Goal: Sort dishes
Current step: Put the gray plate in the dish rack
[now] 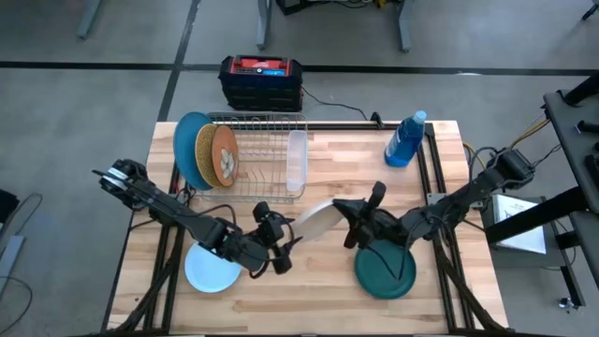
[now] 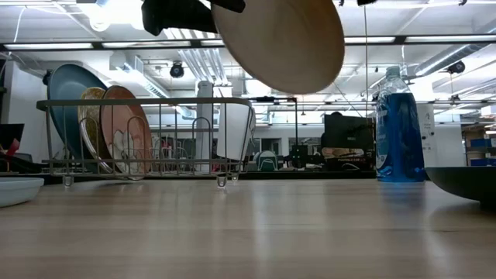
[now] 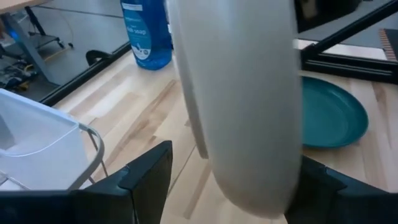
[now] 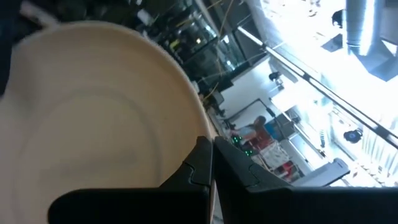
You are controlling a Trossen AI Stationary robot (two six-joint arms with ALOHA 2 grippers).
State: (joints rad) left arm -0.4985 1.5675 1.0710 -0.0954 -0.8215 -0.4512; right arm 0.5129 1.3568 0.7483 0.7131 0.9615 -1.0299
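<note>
A beige-grey plate hangs tilted in the air over the table's middle, between my two grippers; it also shows in the low view. My right gripper is shut on its rim. My left gripper is open, with one finger on either side of the plate's left end; I cannot tell whether they touch it. A small pale blue plate and a dark teal-green plate lie flat on the table. A large mid-blue plate and a gold speckled plate stand on edge in the wire rack. My right gripper pinches the plate's rim between its two fingers, at the end toward the table's right. The fingers come about level from the table's right. The plate is lifted clear of the table and tilted on edge.
An orange-brown plate and a clear plastic cup also stand in the rack. A blue bottle stands at the far right. A black and red box sits beyond the table's far edge. Bare wood lies along the near edge.
</note>
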